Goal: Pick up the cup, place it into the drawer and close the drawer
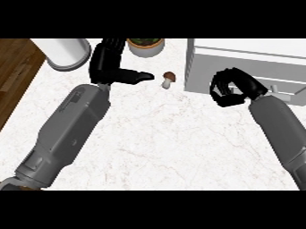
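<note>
The white drawer unit (pixel 248 58) stands at the back right, its drawer front (pixel 289 87) carrying a pale handle (pixel 282 95). My right hand (pixel 230 88) hovers just before the unit's left lower corner. Its fingers are curled into a ring, and nothing shows inside them. My left hand (pixel 108 60) is raised at the back left, fingers straight and pointing away, thumb stuck out to the right. A tall white cylinder with a grey rim (pixel 64 52) stands just left of that hand; I cannot tell whether it is the cup. I see no other cup.
A small brown-capped mushroom (pixel 169 79) lies on the marble counter (pixel 162 134) right of my left thumb. A potted plant (pixel 146 45) stands at the back edge. Dark wood floor (pixel 7 71) lies beyond the counter's left edge.
</note>
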Robot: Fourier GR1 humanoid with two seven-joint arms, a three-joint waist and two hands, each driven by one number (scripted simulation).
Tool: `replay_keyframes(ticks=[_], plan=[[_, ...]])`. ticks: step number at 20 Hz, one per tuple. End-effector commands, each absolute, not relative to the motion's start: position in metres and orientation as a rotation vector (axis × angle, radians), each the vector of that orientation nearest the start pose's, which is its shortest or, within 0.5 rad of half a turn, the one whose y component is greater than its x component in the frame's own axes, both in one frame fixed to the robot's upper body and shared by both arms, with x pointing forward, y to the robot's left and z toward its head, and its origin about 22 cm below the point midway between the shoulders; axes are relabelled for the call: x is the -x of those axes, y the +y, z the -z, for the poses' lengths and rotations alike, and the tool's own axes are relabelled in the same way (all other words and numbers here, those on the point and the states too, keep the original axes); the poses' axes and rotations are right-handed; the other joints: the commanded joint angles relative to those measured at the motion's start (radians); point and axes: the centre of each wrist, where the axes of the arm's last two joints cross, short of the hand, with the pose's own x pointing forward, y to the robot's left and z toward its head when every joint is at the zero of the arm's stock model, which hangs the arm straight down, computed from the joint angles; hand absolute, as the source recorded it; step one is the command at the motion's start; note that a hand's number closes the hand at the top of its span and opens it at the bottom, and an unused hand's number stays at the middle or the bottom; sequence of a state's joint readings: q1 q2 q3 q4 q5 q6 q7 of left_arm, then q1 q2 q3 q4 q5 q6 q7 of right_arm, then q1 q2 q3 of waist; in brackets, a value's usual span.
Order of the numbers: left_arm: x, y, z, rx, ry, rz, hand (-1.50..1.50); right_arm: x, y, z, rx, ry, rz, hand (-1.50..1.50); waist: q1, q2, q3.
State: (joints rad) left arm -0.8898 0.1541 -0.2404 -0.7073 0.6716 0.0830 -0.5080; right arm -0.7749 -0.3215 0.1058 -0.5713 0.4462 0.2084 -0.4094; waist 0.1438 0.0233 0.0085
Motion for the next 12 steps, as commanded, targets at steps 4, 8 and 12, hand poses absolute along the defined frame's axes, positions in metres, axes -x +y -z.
replay_keyframes(ticks=[4,8,12], plan=[[-0.417,0.153,-0.072,0.410,-1.904,-0.035,-1.50,-0.440,-0.294,-0.101,0.350,-1.588,-0.870,1.50,0.039,0.022,-0.004],[-0.414,0.163,-0.065,0.429,-1.893,-0.035,-1.50,-0.440,-0.301,-0.112,0.337,-1.610,-0.848,1.50,0.053,0.025,-0.005],[-0.414,0.169,-0.068,0.444,-1.890,-0.028,-1.50,-0.439,-0.308,-0.120,0.315,-1.627,-0.828,1.50,0.069,0.028,-0.005]])
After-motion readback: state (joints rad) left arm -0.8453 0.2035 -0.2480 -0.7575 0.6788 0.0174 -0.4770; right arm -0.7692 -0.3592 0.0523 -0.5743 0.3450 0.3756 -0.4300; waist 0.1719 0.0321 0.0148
